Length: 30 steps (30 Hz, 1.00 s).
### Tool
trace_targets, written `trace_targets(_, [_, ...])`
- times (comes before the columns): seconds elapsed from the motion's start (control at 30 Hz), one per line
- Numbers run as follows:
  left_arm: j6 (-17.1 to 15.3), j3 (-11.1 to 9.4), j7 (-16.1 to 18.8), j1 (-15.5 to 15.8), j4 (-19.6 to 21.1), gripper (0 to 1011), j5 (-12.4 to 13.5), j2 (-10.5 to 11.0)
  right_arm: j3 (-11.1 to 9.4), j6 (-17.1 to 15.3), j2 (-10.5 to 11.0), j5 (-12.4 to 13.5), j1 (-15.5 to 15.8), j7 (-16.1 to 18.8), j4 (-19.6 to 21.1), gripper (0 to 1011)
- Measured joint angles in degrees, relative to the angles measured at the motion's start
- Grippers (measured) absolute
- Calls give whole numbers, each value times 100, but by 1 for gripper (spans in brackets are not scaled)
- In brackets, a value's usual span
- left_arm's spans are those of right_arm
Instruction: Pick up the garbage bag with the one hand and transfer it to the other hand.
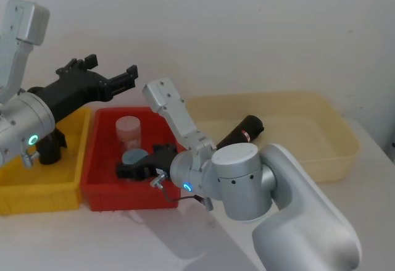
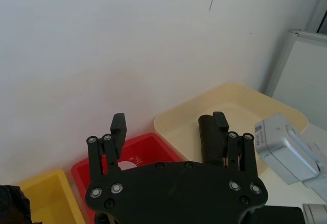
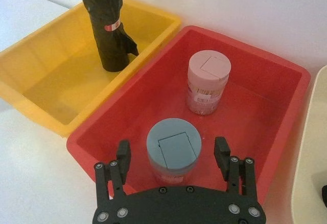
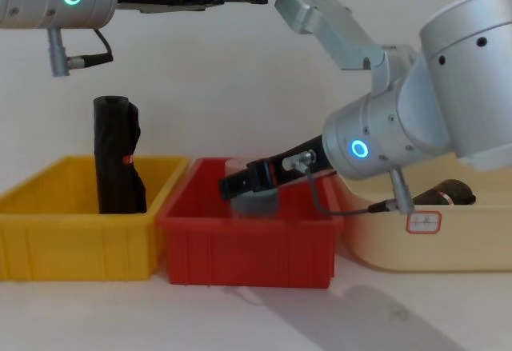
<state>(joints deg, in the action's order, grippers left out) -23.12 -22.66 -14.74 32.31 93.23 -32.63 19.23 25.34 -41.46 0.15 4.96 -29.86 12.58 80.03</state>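
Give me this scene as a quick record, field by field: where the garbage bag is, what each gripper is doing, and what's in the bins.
garbage bag: standing upright in the yellow bin, not held
left gripper: open, raised above the bins, holding nothing
right gripper: open, low over the red bin, fingers either side of the blue-lidded jar
red bin contents: blue-lidded jar, pink-lidded jar
cream tub: holds a slimmer black roll
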Motion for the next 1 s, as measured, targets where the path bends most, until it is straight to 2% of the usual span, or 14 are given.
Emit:
trace_targets(0.67, [0,0,0,0,0,1001,0,0,-16,104,-179,-82,-87,9,-322,993])
trace_targets(0.93, [0,0,0,0,0,1001,0,0,-63,215,-247,-82,-101,28,-406,840])
trace_targets(1.0, [0,0,0,0,0,1001,0,0,-78,240,-268,-82,-104,26,-430,740])
